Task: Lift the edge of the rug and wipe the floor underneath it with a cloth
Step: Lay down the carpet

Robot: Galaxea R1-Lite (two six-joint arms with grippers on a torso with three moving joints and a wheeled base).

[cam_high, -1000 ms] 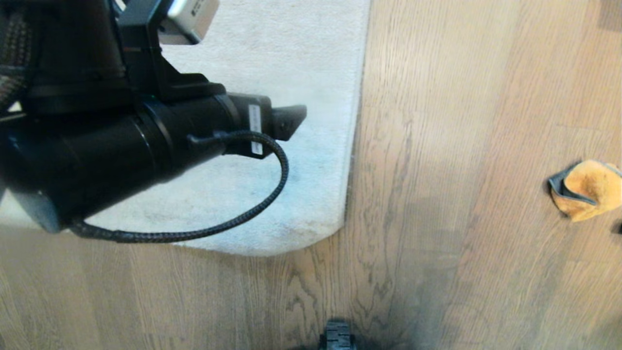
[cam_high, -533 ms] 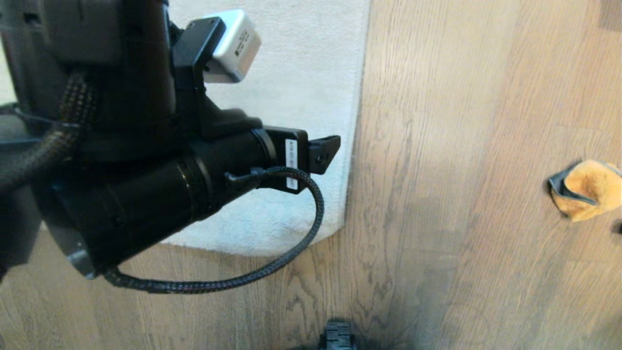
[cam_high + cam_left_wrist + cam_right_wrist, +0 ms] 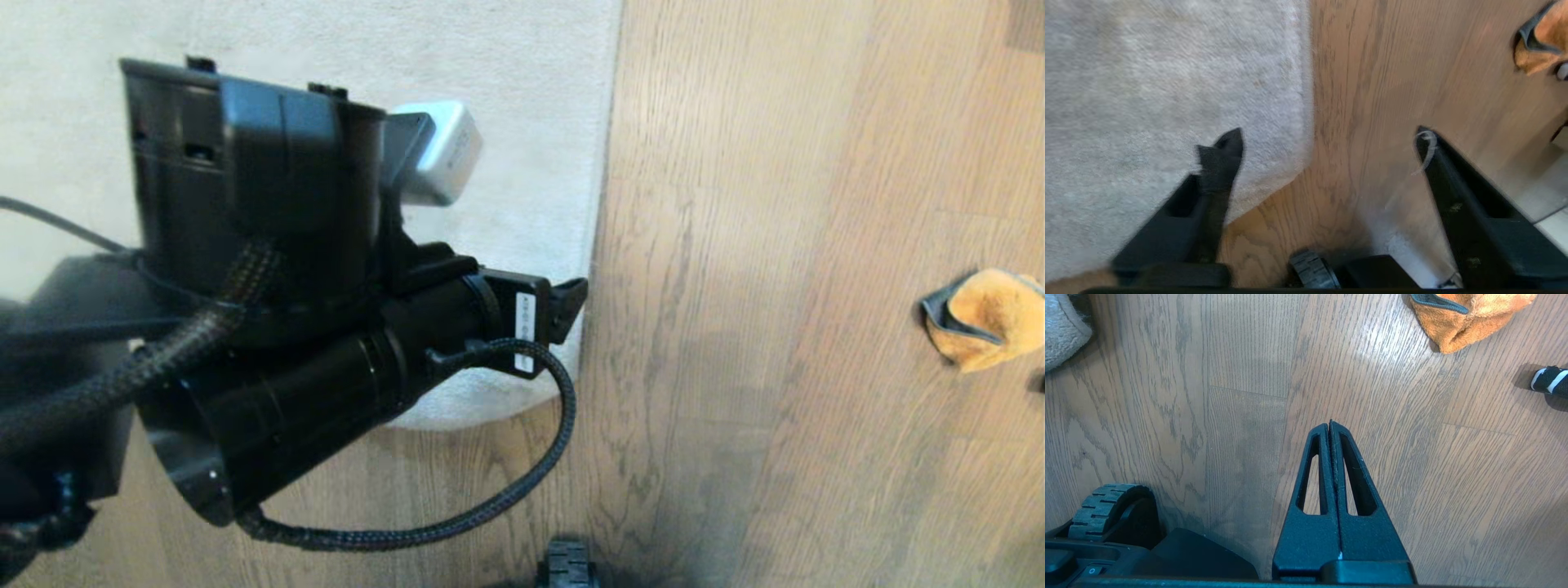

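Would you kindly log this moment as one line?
left hand: open, straddling rug edge | right hand: shut, idle | cloth: on floor

Orange cloth [image 3: 988, 317], pale grey-beige rug [image 3: 522, 73]

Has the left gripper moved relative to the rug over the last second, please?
Yes. The left gripper has moved toward the rug edge near its rounded corner.

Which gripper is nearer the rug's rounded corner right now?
Left. The left gripper hangs open over the rug corner, one finger above the pile, one above the floor. The right gripper is shut, off over bare planks.
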